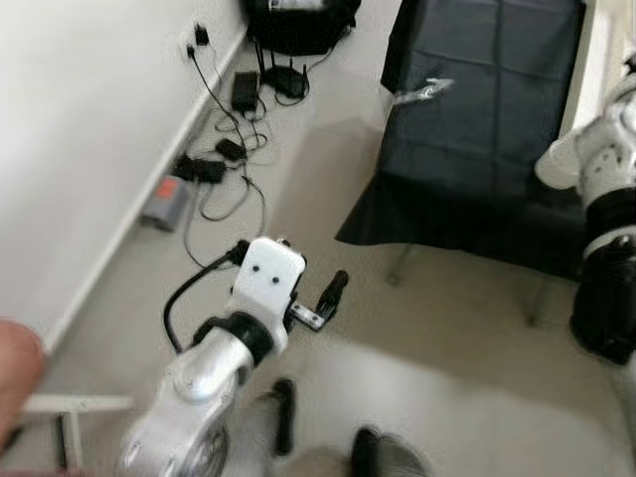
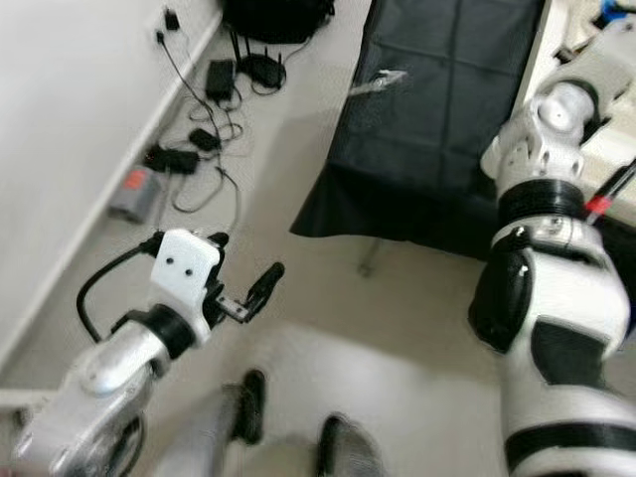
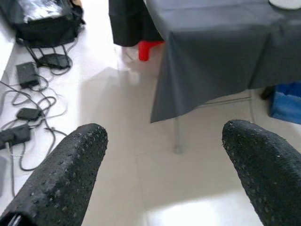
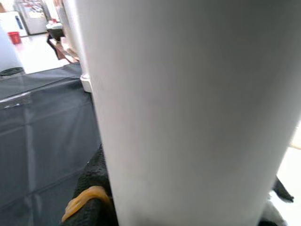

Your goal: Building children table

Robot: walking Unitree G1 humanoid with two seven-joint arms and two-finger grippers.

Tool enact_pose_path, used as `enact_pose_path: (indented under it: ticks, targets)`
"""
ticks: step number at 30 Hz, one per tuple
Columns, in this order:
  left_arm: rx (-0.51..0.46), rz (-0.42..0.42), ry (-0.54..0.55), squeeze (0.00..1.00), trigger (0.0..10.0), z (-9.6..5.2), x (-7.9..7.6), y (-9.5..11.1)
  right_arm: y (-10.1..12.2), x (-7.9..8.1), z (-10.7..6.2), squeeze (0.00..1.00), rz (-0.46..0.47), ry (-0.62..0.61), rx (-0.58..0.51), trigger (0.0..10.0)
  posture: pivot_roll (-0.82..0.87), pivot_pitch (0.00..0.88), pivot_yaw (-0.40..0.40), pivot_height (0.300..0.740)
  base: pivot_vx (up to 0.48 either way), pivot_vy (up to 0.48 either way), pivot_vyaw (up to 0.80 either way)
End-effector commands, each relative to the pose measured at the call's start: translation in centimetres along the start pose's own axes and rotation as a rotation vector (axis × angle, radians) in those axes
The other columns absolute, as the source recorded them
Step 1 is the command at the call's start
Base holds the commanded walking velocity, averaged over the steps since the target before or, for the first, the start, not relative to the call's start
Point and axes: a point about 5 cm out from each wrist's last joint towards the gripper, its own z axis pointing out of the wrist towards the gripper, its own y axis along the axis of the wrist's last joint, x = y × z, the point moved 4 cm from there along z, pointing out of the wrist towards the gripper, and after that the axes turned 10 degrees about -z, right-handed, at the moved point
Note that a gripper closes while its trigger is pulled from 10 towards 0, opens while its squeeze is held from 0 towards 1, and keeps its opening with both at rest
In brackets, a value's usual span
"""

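Note:
A thick white round leg (image 4: 188,108) stands close before the right wrist camera, with the right gripper's black fingers (image 4: 91,188) pressed against its sides, shut on it. My right arm (image 2: 556,248) is raised at the right, over the black-clothed table. My left gripper (image 1: 323,303) reaches forward above the bare floor; in the left wrist view it (image 3: 164,136) stands open with nothing between its fingers. A white frame piece (image 1: 70,402) lies on the floor at the lower left.
A table draped in black cloth (image 1: 477,129) stands ahead on the right. Cables and adapters (image 1: 224,149) trail along the left wall, below a black bag (image 1: 298,20). A blurred pinkish knee (image 1: 15,368) shows at the left edge. My feet (image 1: 283,412) are below.

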Motion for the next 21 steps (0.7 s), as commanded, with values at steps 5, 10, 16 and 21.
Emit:
enact_pose_path:
  ticks: [5, 10, 16, 21]
  targets:
    - [0.011, -0.007, -0.006, 0.0, 10.0, -0.3, -0.2, -0.4, -4.3, -1.3, -0.6, 0.0, -0.132, -0.124, 0.137, 10.0, 0.21, 0.376, -0.021, 0.74, 0.0, 0.0, 0.0]
    - [0.01, -0.004, -0.005, 0.0, 10.0, -0.2, -0.1, -0.4, -4.1, -1.8, -0.9, 0.0, -0.177, -0.225, 0.18, 10.0, 0.21, 0.376, -0.025, 0.74, 0.0, 0.0, 0.0]
    - [0.008, -0.004, -0.002, 0.0, 10.0, -0.2, -0.1, -0.4, -1.6, -1.4, -0.8, 0.0, -0.067, -0.247, 0.1, 10.0, 0.2, 0.37, -0.029, 0.74, 0.0, 0.0, 0.0]
    - [0.007, -0.005, -0.002, 0.0, 10.0, -0.1, -0.1, -0.4, 2.3, -0.5, -0.8, 0.0, 0.038, -0.204, -0.029, 10.0, 0.2, 0.359, -0.028, 0.74, 0.0, 0.0, 0.0]
